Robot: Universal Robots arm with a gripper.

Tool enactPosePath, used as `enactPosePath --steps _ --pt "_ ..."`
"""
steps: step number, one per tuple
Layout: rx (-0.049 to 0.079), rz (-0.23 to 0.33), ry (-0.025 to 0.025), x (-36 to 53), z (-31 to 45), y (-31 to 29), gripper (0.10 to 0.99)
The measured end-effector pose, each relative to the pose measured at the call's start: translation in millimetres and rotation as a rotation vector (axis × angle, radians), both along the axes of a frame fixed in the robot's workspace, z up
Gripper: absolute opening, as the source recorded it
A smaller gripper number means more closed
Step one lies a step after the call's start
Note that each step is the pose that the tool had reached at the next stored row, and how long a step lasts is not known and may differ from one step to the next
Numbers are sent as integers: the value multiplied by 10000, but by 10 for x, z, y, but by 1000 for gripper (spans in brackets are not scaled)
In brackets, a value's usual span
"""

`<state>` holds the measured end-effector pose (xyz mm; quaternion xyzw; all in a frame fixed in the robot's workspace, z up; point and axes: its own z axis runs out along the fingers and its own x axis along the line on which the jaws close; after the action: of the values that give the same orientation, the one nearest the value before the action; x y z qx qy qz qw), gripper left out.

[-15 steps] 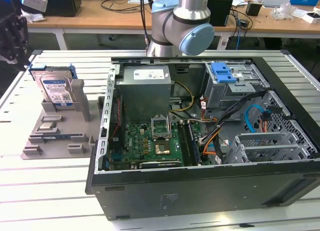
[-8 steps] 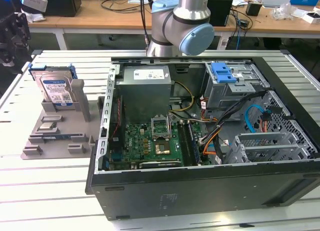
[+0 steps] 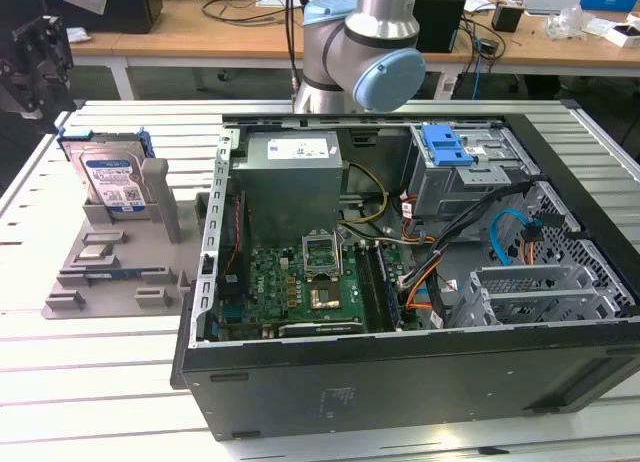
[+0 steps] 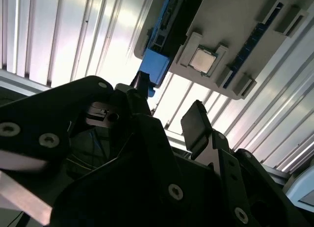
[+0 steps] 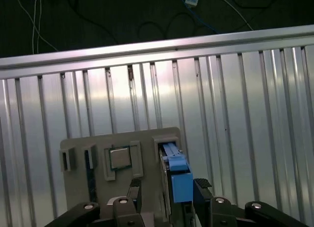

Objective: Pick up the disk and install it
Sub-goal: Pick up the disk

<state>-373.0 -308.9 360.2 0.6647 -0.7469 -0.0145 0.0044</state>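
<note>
The disk [image 3: 112, 177] is a silver drive with a white-and-blue label in a blue bracket. It stands on edge, leaning in a grey holder [image 3: 110, 267] at the exterior view's left. My black gripper [image 3: 35, 60] hangs above and just left of it, not touching. In the first wrist view the disk's blue bracket edge [image 5: 180, 180] lies between my two fingertips [image 5: 201, 184], and the gripper [image 5: 168, 186] is open. In the second wrist view the bracket [image 4: 156, 65] shows beyond the open gripper [image 4: 169, 106].
An open computer case [image 3: 400, 382] fills the middle and right of the ribbed metal table [image 3: 90, 382]. Inside are a grey metal box [image 3: 290, 167], a motherboard [image 3: 300, 282] and a grey cage with a blue latch [image 3: 447, 147]. A processor chip [image 5: 120, 158] sits in the holder.
</note>
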Motion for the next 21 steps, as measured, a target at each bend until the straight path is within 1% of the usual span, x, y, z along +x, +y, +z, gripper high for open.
enactPosePath --steps 2,5,8,11,18,21 --pt "0 -1 -2 15 -4 49 541" --pt "0 0 -1 34 -8 96 541" --pt "-1 0 0 52 -11 124 541" --pt "0 0 -1 68 -15 146 541" --pt "-1 1 -1 90 -22 176 541" --pt "-7 1 -3 104 -40 187 541"
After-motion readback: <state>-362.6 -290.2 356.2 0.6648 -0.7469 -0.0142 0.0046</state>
